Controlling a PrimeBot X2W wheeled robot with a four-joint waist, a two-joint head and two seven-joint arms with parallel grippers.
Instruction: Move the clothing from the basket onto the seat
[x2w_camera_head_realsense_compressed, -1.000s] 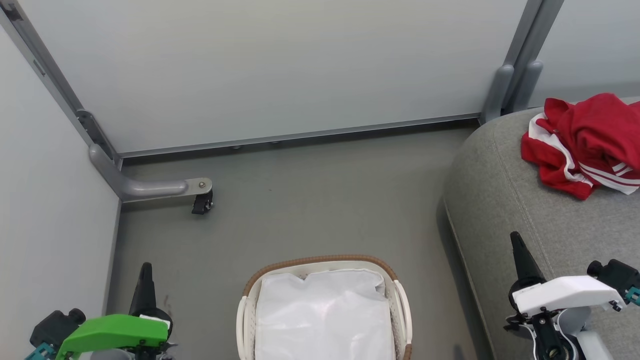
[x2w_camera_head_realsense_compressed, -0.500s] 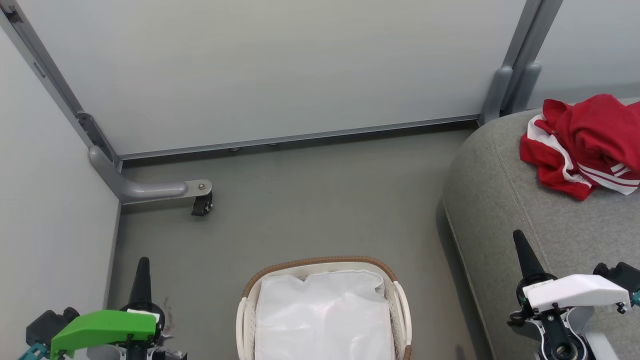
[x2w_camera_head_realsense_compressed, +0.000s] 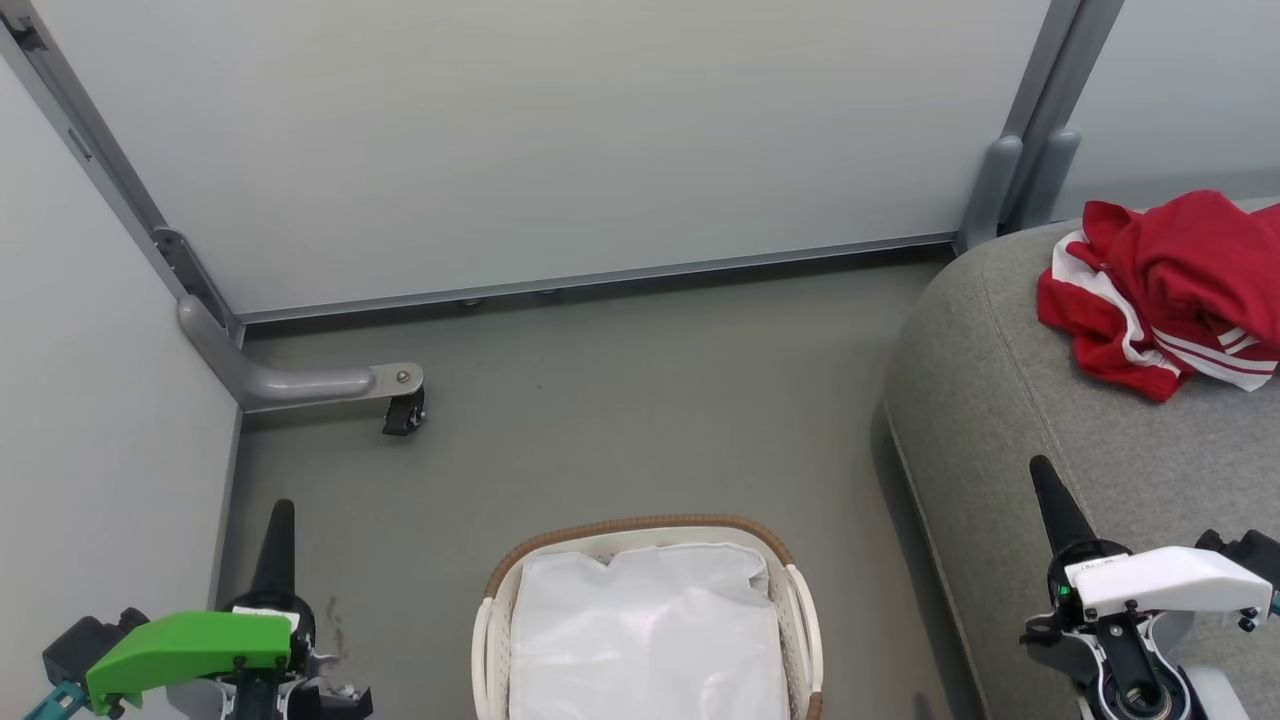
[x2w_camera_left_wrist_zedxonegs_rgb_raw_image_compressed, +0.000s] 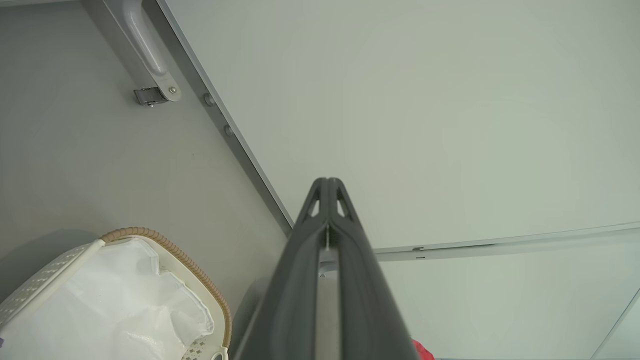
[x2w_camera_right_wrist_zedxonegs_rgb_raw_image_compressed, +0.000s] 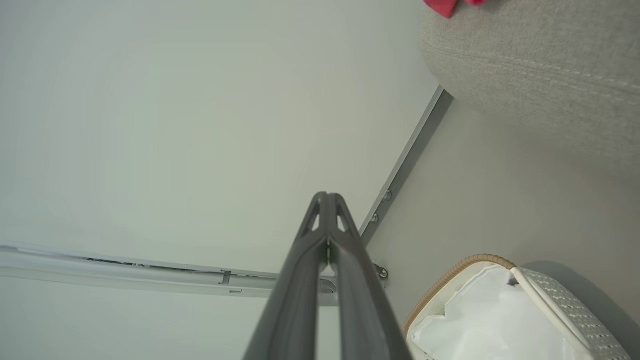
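Head view first: finds the clothing (x2w_camera_head_realsense_compressed: 1170, 290) bunched on the seat (x2w_camera_head_realsense_compressed: 1000, 400), toward its far edge and running off the frame's right side, well apart from the basket (x2w_camera_head_realsense_compressed: 640, 525) down on the floor (x2w_camera_head_realsense_compressed: 620, 400). Shows just the white liner (x2w_camera_head_realsense_compressed: 645, 640) inside the basket, crumpled, with no red among its folds as far as can be told; cannot see the basket's near end, cut off at the bottom edge. Puts the left gripper (x2w_camera_head_realsense_compressed: 277, 515) low at the left over the floor, long fingers pressed together and pinching nothing; puts the right gripper (x2w_camera_head_realsense_compressed: 1045, 470) low at the right over the seat's front part, likewise pressed tip to tip and empty, plain too in both wrist views. Looks close to done, judging by all that. Could go wrong by calling it finished with a garment hidden under the liner or lying in that unseen near end. Could equally go wrong by reaching in anyway and snagging the liner, dragging it out or tipping the light basket over. Might knock the basket sideways with the left gripper on any swing across, given so short a gap between them. Might catch the clothing with the right gripper on a sweep over the seat, tugging a loose fold toward the rounded corner and so sending soft cloth sliding off to the floor. Worth a careful look into the basket before anything else.
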